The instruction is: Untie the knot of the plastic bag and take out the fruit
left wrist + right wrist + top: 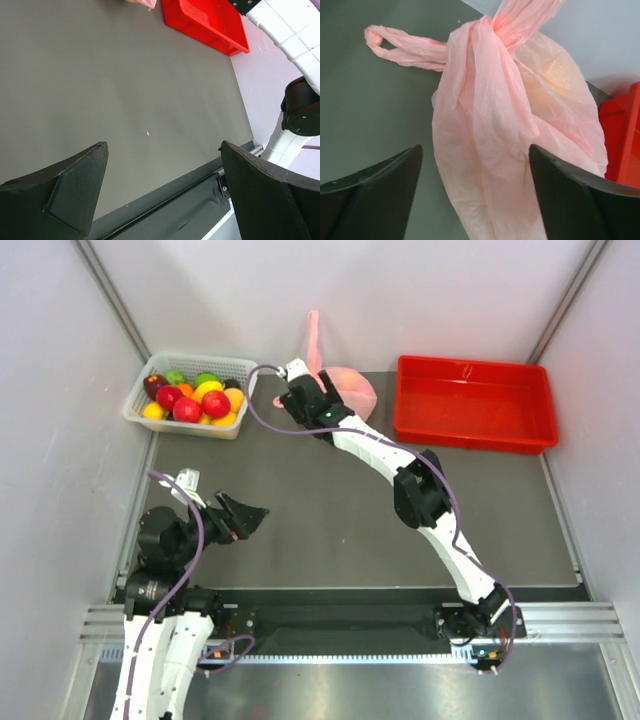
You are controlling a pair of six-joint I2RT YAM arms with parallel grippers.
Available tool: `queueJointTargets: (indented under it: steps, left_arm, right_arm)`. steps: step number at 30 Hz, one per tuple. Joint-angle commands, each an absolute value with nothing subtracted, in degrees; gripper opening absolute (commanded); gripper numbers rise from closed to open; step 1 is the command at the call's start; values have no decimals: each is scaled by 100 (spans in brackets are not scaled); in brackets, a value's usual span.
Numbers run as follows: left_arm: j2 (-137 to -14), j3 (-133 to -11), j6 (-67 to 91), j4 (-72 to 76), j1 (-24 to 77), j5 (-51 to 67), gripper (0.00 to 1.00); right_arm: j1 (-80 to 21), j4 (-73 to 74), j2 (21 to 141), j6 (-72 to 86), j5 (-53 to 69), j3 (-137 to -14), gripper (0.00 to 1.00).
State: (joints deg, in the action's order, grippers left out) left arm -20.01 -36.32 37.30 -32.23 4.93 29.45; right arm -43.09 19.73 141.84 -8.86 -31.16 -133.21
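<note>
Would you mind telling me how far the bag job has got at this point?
Nothing looks done: the knot is tight and the plastic bag closed, yellowish fruit showing through. In hand: the right gripper straddles the bag, jaws open; the left gripper hangs open over bare mat. Left: untying, then taking out the fruit.

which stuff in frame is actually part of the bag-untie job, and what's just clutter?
Job:
- pink plastic bag
- knot, still tied
- fruit, only a yellowish shape through the film
- right end effector, open, straddling the bag

Lying about:
- white basket with its fruit pile
- red bin
- left end effector, open, holding nothing
</note>
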Motion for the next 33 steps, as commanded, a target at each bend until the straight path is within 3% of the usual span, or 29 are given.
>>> queueJointTargets:
  steps: [1,2,5,6,8,9,18,23,25,26,29,31,33]
  left_arm:
    - [-1925,-3586,3665,-3305,492,2856,99]
    - [-1925,-3569,3665,-3305,492,2830,99]
    - [-1907,-3560,3709,-3305,492,2830,99]
    - [-1907,-3551,3709,-3313,492,2830,99]
    - [-1890,-3560,3718,-3331,492,2830,99]
    - [-1890,-3560,3709,-3348,483,2847,99]
    - [-1854,-3437,3788,-3165,492,2944,98]
    - [-1854,-3401,3876,-3015,483,3041,98]
    - [-1837,-3393,3893,-2997,492,3059,99]
    - [-1820,-3375,3911,-2980,492,3067,99]
    - [-1793,-3349,3911,-2971,492,3076,99]
    - [-1802,-3349,3903,-2962,492,3067,99]
    - [-1802,-3340,3902,-2971,492,3076,98]
  right_arm:
    - [-4158,1801,14309,-984,-3032,-13623,83]
    - [-4131,1837,14309,-984,-3024,-13614,78]
    - [-4078,1942,14160,-1046,-3006,-13414,47]
    - [-4078,1916,13959,-1142,-3015,-13273,30]
    - [-4078,1698,13634,-1239,-2944,-12556,14]
    - [-4078,1583,13249,-1309,-2936,-12255,0]
    - [-3938,1048,10587,-2705,-1021,-8643,0]
    - [-3902,1194,9572,-2751,-983,-7490,6]
    - [-3885,1361,9370,-2532,-1769,-7366,22]
    - [-3876,1449,9334,-2427,-2123,-7357,48]
    - [-3876,1967,9221,-1847,-2873,-7505,66]
    - [-3920,2161,9036,-1329,-2848,-7559,71]
    - [-4103,2171,8624,-960,-2595,-7524,84]
